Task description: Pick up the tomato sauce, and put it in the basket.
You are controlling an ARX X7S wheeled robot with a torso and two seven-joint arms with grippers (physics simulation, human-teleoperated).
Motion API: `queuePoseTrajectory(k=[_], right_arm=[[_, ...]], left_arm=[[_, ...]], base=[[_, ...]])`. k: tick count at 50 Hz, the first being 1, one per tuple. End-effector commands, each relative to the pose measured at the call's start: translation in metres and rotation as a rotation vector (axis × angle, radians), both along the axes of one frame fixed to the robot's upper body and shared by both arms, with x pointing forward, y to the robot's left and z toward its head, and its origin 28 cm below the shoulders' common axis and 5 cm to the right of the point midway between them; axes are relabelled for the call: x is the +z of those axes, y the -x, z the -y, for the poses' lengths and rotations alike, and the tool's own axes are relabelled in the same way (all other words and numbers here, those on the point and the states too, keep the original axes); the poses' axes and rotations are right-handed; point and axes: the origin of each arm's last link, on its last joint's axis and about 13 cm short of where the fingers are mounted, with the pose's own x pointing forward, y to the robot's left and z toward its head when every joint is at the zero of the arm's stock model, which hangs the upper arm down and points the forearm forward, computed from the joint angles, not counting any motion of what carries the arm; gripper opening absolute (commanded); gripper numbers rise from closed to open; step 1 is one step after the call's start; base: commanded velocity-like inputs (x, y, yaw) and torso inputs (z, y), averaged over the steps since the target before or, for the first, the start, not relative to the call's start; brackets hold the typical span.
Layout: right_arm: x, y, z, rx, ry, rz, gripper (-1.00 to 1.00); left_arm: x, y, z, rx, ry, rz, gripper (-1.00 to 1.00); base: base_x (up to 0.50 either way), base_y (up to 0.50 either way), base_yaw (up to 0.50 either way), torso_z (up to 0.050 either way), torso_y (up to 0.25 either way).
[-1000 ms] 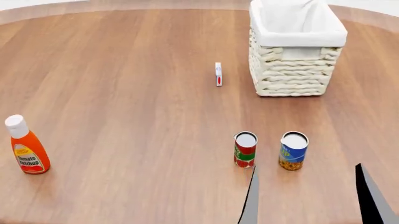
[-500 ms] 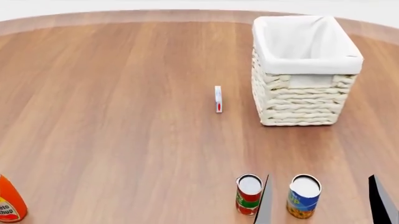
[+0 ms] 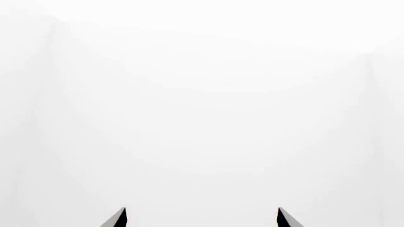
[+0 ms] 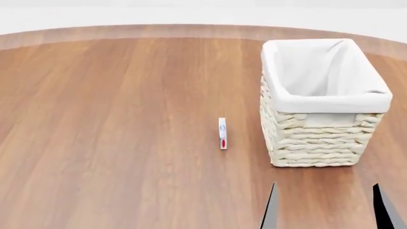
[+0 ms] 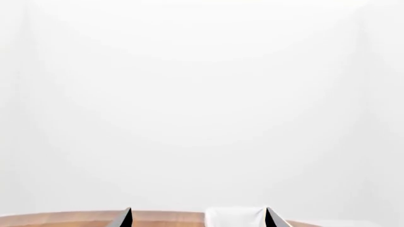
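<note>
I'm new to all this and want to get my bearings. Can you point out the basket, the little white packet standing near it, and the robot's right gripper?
basket [image 4: 316,145]: head view, on its woven front wall.
little white packet [image 4: 222,133]: head view, on its narrow face.
right gripper [image 4: 325,210]: head view, midway between its two dark fingertips.

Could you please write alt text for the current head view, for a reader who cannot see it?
A rectangular cream-white woven wicker basket with a white cloth liner stands on a round brown wooden table. A small thin white-and-red box stands to its left; the open right gripper shows below.
</note>
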Motion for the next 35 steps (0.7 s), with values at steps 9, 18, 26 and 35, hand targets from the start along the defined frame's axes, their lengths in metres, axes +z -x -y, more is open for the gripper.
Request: queuePoseTrajectory(k=[9, 18, 26, 35], right_arm=[[-0.0031, -0.0007, -0.0001, 0.002, -0.002, -0.009, 1.0], [-0.0044, -0.0006, 0.0004, 0.0, -0.003, -0.013, 1.0], [-0.0056, -0.0003, 0.0, 0.006, -0.004, -0.016, 1.0], [-0.0068, 0.0009, 0.0002, 0.028, 0.016, -0.001, 1.0]], left_arm=[[-0.0023, -0.001, -0.0002, 0.019, -0.012, 0.002, 1.0], [-0.0047, -0.0022, 0.0006, 0.011, -0.011, -0.006, 1.0], [-0.0032, -0.0018, -0.0001, 0.014, -0.01, -0.005, 1.0], [-0.0041, -0.0024, -0.0007, 0.009, 0.006, -0.008, 1.0]], base=[[0.41, 0.0, 0.0, 0.0, 0.001], [0.41, 0.0, 0.0, 0.0, 0.001], [0.35, 0.0, 0.0, 0.0, 0.001], [0.05, 0.0, 0.0, 0.0, 0.001]])
